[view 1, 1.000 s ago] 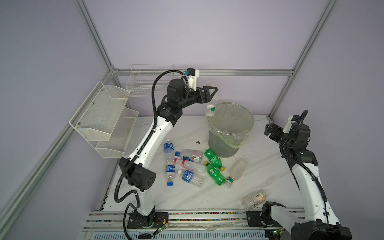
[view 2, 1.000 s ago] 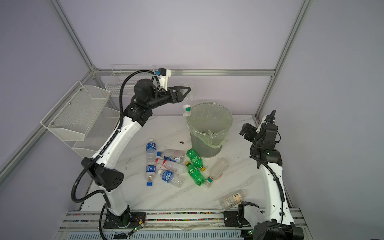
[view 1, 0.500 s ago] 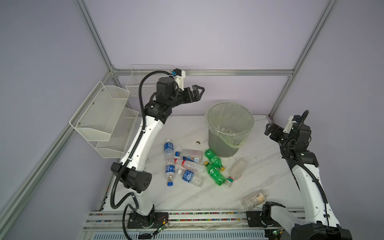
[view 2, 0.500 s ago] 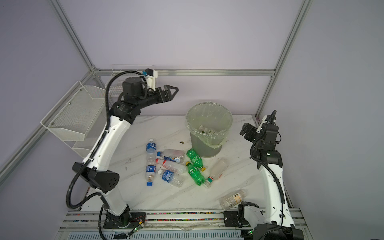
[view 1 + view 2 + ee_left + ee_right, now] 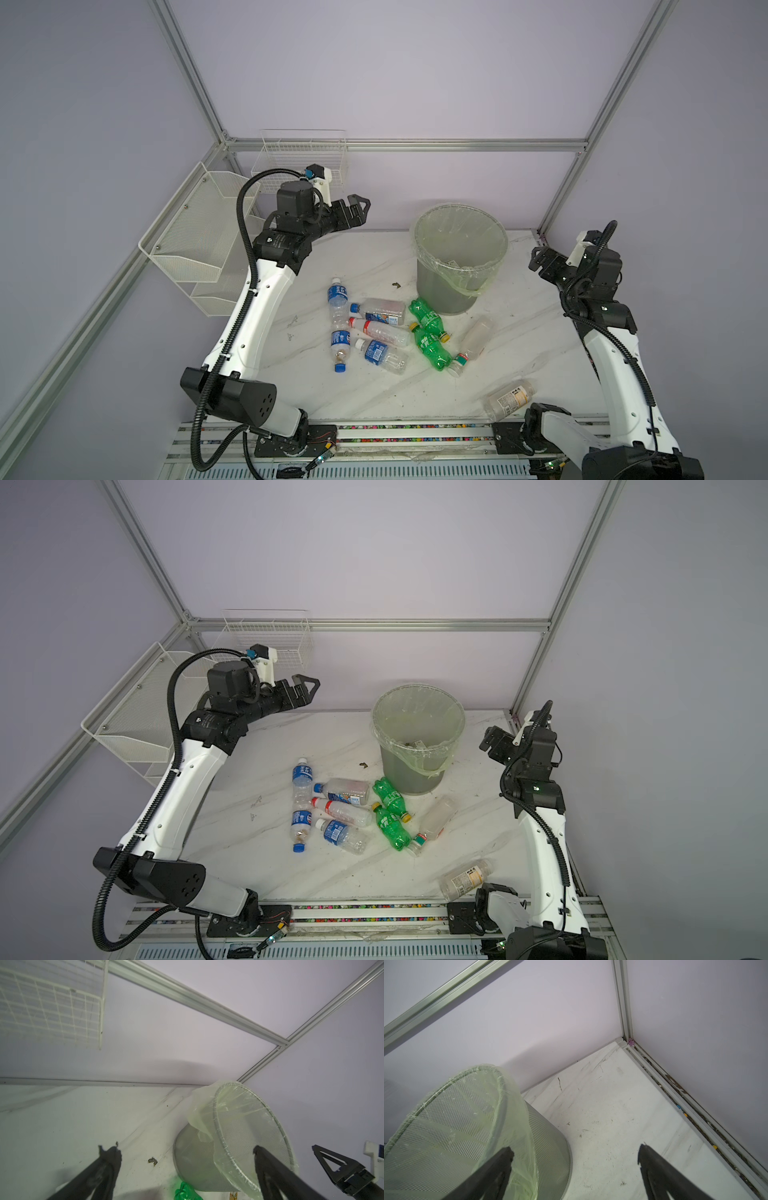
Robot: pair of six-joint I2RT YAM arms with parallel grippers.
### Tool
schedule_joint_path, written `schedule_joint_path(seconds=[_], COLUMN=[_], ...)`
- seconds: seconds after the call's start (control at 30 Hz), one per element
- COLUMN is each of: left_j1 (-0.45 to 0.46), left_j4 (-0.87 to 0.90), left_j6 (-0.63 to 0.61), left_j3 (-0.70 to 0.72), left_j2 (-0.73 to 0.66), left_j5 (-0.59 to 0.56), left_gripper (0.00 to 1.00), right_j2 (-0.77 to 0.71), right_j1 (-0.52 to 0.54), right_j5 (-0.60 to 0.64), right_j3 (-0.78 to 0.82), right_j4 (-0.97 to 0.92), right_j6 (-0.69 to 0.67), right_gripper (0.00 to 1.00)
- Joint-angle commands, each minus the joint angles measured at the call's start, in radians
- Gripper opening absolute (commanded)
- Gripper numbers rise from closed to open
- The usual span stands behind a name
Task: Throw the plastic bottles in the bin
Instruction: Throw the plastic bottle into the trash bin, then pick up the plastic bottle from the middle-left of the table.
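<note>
Left wrist view gave us the left end effector (image 5: 185,1151) with its dark fingers (image 5: 108,1159) spread wide and nothing held between them. In both top views we saw it raised above the back of the surface (image 5: 353,399), just in front of the wire basket (image 5: 303,158) on the rear wall and well to the left of the bin (image 5: 440,291).

The right end effector (image 5: 542,262) hovered to the right of the bin, apart from it. In the right wrist view its fingers (image 5: 500,1163) were likewise wide apart and empty.

The bin stood upright toward the back of the surface, with a translucent bag (image 5: 478,282) folded over its rim. Something pale with a label lay at its bottom, too small for us to name.

The plastic bottles (image 5: 380,328) lay on their sides in front of the bin, well apart from both end effectors. Five clear ones with blue, white or red caps formed a tight group. Two green bottles (image 5: 428,318) lay close together just beside them, one near the bin's foot. A cloudy white bottle (image 5: 473,338) lay just to their right. One clear labelled bottle (image 5: 509,399) lay apart, near the front edge by the right arm's base.
</note>
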State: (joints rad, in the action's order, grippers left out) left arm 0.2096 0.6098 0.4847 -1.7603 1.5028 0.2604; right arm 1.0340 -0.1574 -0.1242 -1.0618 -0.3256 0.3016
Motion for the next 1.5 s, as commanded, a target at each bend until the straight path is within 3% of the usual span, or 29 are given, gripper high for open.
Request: schedule_joint_path(seconds=[0.0,0.7,0.9,1.07,1.47], left_j1=[-0.014,-0.075,-0.081,-0.083,-0.091], left_j4=[0.012,0.192,0.174,0.162,0.221], left_j6=[-0.03,0.044,-0.01,-0.052,-0.116], left_j3=[0.062,0.224,0.232,0.253,0.339], left_j2=[-0.049,-0.024,0.014,0.026,0.039], left_j5=[-0.01,-0.139,-0.125,-0.149,-0.234], left_gripper=[1.0,1.0,1.0,1.0,1.0], right_j2=[-0.007,0.008,0.034,0.032,0.075], right_j1=[-0.005,-0.005,-0.005,-0.005,-0.005], right_j5=[-0.002,-0.035,-0.063,-0.015,-0.085], right_j3=[0.013,0.021,0.012,-0.001,0.011], right_j4=[0.018,-0.008,-0.101,-0.185,-0.159], right_j6=[-0.001,0.039,0.061,0.071,0.087], right_gripper=[0.97,0.97,0.97,0.97,0.97])
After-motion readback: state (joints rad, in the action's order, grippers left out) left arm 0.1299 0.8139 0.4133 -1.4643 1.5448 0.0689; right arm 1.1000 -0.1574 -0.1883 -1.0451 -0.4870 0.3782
